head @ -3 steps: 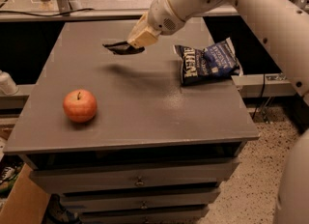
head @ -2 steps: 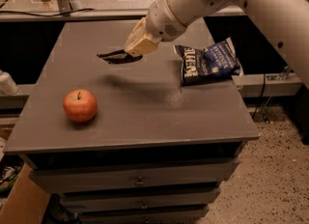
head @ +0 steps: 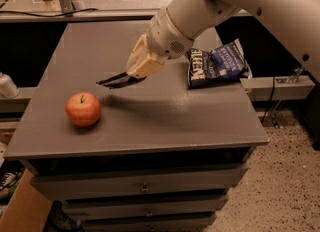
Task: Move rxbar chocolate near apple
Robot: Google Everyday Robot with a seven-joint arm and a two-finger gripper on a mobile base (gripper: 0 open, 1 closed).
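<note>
The red-orange apple (head: 83,109) sits on the grey table (head: 165,121) near its front left corner. My gripper (head: 116,81) hangs above the table, a little right of and behind the apple. It is shut on the rxbar chocolate (head: 111,82), a thin black bar held flat in the air between the fingers. The bar casts a shadow on the tabletop beside the apple. My white arm reaches in from the upper right.
A crinkled blue chip bag (head: 216,65) lies at the table's right side. Drawers (head: 145,188) run below the front edge. A cardboard box (head: 20,211) stands on the floor at lower left. A rail (head: 75,13) runs behind the table.
My gripper has carried the black bar left and toward the front, lower over the table and closer to the apple. The apple and chip bag have not moved.
</note>
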